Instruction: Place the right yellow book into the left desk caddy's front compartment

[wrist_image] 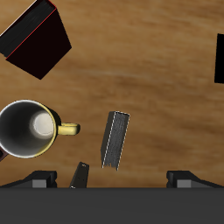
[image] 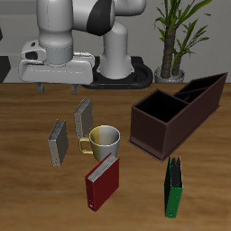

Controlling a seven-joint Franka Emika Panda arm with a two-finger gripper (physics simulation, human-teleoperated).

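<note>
The right yellow book stands on the table, thin and grey-khaki, beside the mug and nearer the front edge than its look-alike. In the wrist view the right yellow book lies a little ahead of my fingers, with only a corner of the look-alike showing. The left desk caddy is a long maroon-brown box; its front compartment holds nothing. My gripper hangs open and empty above the table's back, behind both books. It also shows in the wrist view, jaws wide apart.
A yellow-rimmed mug stands between the books and the caddy. A red book and a green book stand near the front edge. A potted plant is at the back. A dark object shows at the wrist view's edge.
</note>
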